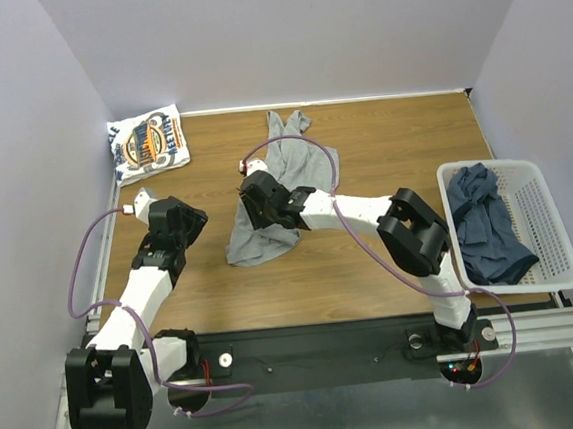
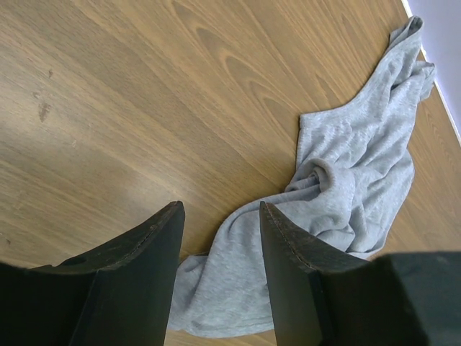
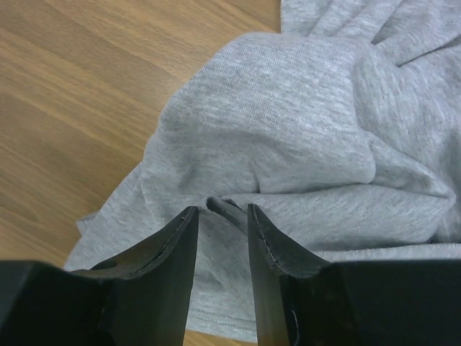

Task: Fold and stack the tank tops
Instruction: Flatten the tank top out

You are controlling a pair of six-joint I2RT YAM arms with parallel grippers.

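A light heather grey tank top (image 1: 297,158) lies crumpled in the middle of the table. My right gripper (image 1: 254,212) hovers just above its near-left part. In the right wrist view the jaws (image 3: 222,210) stand narrowly apart above the grey cloth (image 3: 288,122), with nothing between them. My left gripper (image 1: 195,220) hovers left of the cloth, open and holding nothing (image 2: 220,209), with the grey tank top's (image 2: 353,173) lower end beyond its fingertips. A white printed tank top (image 1: 148,143) lies folded at the back left. Dark slate-blue tank tops (image 1: 483,222) sit in the basket.
The white plastic mesh basket (image 1: 546,217) stands at the right edge of the wooden table (image 1: 391,145). Walls close in the back and both sides. The right arm's cable loops over the grey cloth.
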